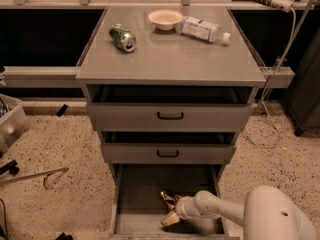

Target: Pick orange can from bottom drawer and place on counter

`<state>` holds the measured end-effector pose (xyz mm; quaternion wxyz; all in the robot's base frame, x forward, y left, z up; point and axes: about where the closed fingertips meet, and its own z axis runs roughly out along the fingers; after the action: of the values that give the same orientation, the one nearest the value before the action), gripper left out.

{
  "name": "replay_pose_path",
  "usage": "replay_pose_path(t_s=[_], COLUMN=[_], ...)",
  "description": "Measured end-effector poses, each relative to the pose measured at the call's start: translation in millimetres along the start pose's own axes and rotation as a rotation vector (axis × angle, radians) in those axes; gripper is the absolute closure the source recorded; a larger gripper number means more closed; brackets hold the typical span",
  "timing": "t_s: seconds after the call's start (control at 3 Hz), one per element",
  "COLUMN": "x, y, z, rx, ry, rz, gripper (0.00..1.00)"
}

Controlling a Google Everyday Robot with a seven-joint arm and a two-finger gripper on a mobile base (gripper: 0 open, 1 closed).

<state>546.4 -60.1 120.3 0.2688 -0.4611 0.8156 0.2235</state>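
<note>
The orange can [167,198] is seen on the bottom drawer [135,199] floor, midway along its front edge. The gripper [171,211] is reached in from the right front corner for a grasp; whether it is clamped on the can cannot be told. The counter [170,59] above is needed for placing.

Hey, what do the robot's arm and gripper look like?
The arm is smooth white, rounded tubular segments swelling into a bulbous shell. Its gripper, inside the deep grey metal bottom drawer, looks pale tan. No cables or markings visible.
</note>
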Motion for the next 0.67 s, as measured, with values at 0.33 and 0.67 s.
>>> replay_pose_path(t_s=[0.33, 0.67], x=[0.0, 0.0], y=[0.0, 0.1], z=[0.0, 0.0], rx=[0.0, 0.0], ry=[0.0, 0.0], rz=[0.0, 0.0], gripper=[0.42, 0.65])
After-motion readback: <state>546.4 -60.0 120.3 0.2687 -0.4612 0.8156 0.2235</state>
